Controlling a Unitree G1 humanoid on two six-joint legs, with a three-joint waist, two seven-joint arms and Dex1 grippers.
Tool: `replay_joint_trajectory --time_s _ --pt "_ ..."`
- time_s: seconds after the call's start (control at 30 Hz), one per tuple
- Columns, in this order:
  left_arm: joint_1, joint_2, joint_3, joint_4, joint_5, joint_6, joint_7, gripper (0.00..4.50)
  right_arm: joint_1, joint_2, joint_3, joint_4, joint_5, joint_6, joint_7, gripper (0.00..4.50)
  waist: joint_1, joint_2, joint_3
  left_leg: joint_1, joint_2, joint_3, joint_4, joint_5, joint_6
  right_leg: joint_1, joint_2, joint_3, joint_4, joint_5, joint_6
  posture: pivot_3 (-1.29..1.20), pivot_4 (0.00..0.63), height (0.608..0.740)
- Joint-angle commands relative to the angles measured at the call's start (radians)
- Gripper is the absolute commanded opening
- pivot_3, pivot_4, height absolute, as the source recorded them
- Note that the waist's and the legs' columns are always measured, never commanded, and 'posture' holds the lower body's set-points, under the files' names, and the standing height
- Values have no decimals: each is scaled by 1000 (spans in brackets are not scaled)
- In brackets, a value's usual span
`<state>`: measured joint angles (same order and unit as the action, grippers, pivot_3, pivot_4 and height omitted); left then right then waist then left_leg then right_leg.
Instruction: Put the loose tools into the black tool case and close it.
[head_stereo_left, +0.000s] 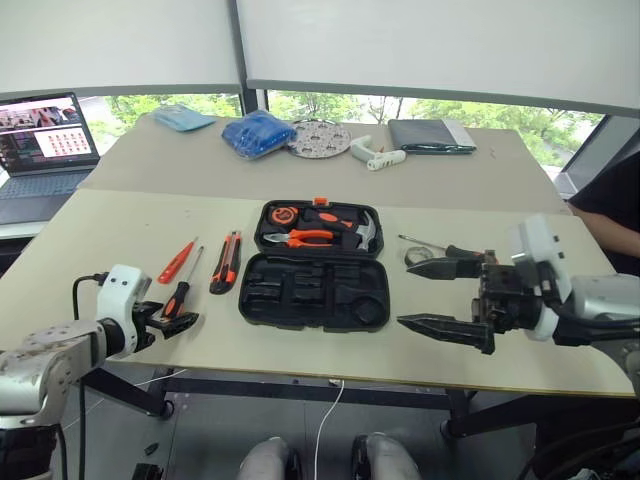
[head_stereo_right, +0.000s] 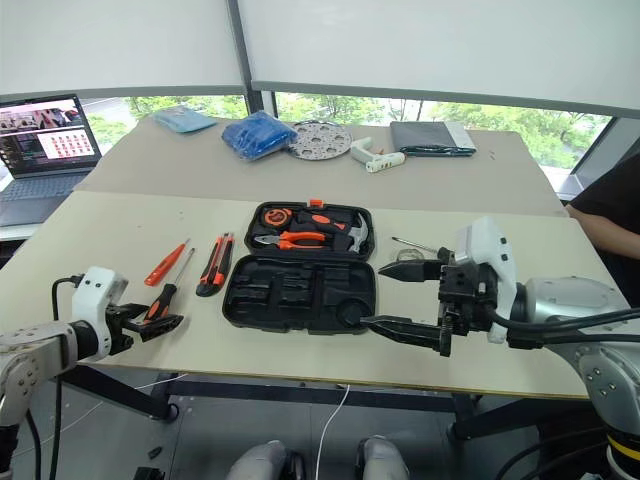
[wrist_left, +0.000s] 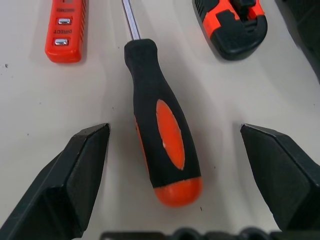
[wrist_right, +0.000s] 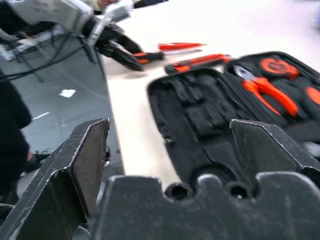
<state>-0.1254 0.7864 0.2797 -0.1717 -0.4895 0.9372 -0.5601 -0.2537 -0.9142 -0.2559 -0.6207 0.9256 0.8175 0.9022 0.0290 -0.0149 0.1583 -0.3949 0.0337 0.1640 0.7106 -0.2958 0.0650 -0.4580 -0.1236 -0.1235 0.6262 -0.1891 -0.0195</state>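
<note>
The black tool case (head_stereo_left: 300, 300) lies open mid-table; its far half holds pliers and a hammer, and the near half's slots are empty. Left of it lie an orange screwdriver (head_stereo_left: 177, 261), a black-and-orange screwdriver (head_stereo_left: 180, 292) and the utility knife (head_stereo_left: 225, 262). My left gripper (wrist_left: 174, 131) is open at table level, one finger on each side of the black-and-orange screwdriver's handle (wrist_left: 162, 135), not touching it. Right of the case, my right gripper (head_stereo_left: 405, 295) hovers open and empty. Behind it lie another screwdriver (head_stereo_left: 450, 250) and a small tape roll (head_stereo_left: 418, 258), partly hidden.
On the rear table are a blue bag (head_stereo_left: 258, 132), a round disc (head_stereo_left: 320, 138), a white object (head_stereo_left: 375, 155) and a dark grey pouch (head_stereo_left: 430, 135). A person's arm (head_stereo_left: 615, 225) rests at the far right. The table's front edge runs just below both grippers.
</note>
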Motion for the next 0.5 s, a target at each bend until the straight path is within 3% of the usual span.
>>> replay_joint_trajectory --time_s 0.03,0.13,0.27,0.4,0.5 --pt "-29 -27 -50 115 62 -84 0 3373 11 14 12 -24 -45 -57 -20 4500 7 1 0 1 0 0 0 0 0 1 0 0 0 0 0 0 150 718" --pt "-55 -27 -11 145 41 -137 -45 2339 21 18 15 -19 -65 -73 -23 4500 14 1 -1 2 0 0 0 1 -2 1 -1 0 1 0 0 0 150 718" --pt "-80 23 69 88 -74 -196 -233 933 53 6 5 -21 -68 -75 -13 4500 10 -2 1 -1 0 -1 0 1 -2 -1 -1 0 1 0 0 0 150 718" --pt "-146 120 42 109 -88 -289 -434 889 80 1 -6 -32 -76 -82 -6 4500 9 -6 3 -6 0 -1 1 1 -2 -4 2 -3 0 2 -5 0 150 718" --pt "-307 179 -80 156 -60 -349 -610 889 103 -5 -19 -30 -85 -89 1 4500 12 -6 3 -6 0 -1 1 1 -1 -4 6 -6 -1 1 -3 0 150 718"
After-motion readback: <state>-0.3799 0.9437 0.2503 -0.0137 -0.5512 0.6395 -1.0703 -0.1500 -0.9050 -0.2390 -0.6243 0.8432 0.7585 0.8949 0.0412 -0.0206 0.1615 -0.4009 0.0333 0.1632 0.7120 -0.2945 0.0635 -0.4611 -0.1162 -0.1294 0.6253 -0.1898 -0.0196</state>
